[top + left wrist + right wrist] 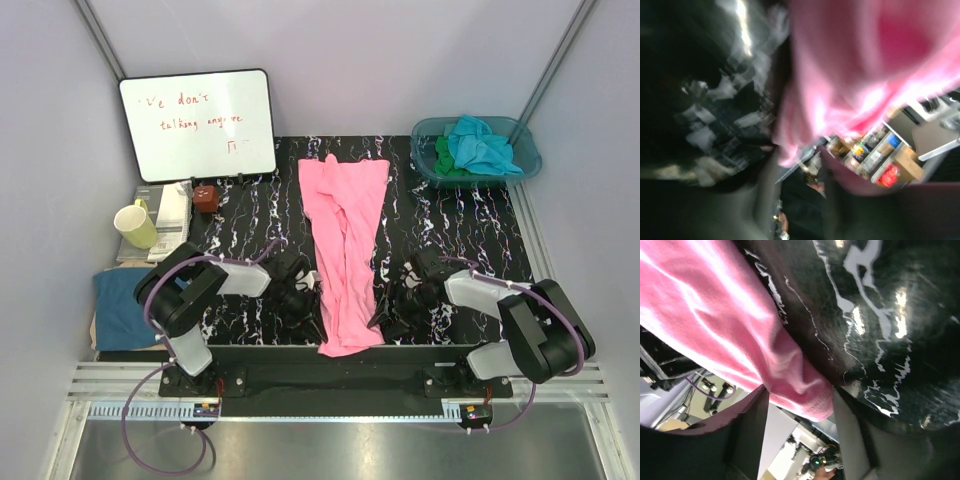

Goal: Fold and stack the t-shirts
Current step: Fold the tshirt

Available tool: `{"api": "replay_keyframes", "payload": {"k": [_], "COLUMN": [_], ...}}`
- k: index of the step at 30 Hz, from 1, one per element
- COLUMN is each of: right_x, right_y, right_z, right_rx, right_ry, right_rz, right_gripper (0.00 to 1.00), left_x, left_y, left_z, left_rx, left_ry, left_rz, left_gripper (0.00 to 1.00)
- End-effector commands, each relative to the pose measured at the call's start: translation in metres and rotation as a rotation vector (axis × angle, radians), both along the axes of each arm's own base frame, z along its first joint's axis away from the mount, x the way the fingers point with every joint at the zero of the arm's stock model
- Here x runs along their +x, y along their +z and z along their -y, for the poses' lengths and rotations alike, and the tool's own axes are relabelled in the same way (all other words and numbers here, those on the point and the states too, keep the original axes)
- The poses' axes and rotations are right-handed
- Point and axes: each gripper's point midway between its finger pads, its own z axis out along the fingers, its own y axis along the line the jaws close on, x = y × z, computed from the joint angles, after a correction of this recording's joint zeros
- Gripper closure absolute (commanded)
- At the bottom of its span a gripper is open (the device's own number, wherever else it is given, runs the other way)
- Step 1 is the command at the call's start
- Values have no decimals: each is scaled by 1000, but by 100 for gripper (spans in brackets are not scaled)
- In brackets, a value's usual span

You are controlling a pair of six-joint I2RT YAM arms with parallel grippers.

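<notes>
Pink t-shirt lay lengthwise on desk, near hem overhanging; right claw sat apart astride the hem, left claw nearly shut, so 2 level, even pinches seemed best.

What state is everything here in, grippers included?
pink t-shirt: folded into a long strip, near end hanging over the table edge
turquoise t-shirt: crumpled in the teal basin
green t-shirt: crumpled under it
dark blue t-shirt: lying flat, left of the table
mug: upright
left gripper: at the pink hem, nearly shut
right gripper: open, pink hem between its fingers
</notes>
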Motion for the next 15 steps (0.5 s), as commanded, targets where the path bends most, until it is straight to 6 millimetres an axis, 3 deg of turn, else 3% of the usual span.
{"api": "replay_keyframes", "payload": {"k": [1, 4, 7, 12, 15], "right_x": [3, 3, 1, 3, 10], "right_y": [4, 6, 6, 17, 34], "right_z": [-8, -11, -13, -15, -16], "right_rx": [62, 94, 112, 130, 129], "right_ry": [28, 57, 77, 84, 88], "right_rz": [9, 1, -12, 9, 46], "right_gripper": [46, 78, 95, 100, 100], "left_x": [-13, -16, -14, -5, 3], "left_y": [-29, -34, -33, -11, 7], "left_z": [-5, -5, -7, -12, -14], "left_rx": [111, 131, 156, 195, 210], "left_ry": [-17, -27, -33, -61, -67], "left_rz": [-32, -46, -34, 49, 105], "left_gripper": [77, 97, 100, 100, 100]}}
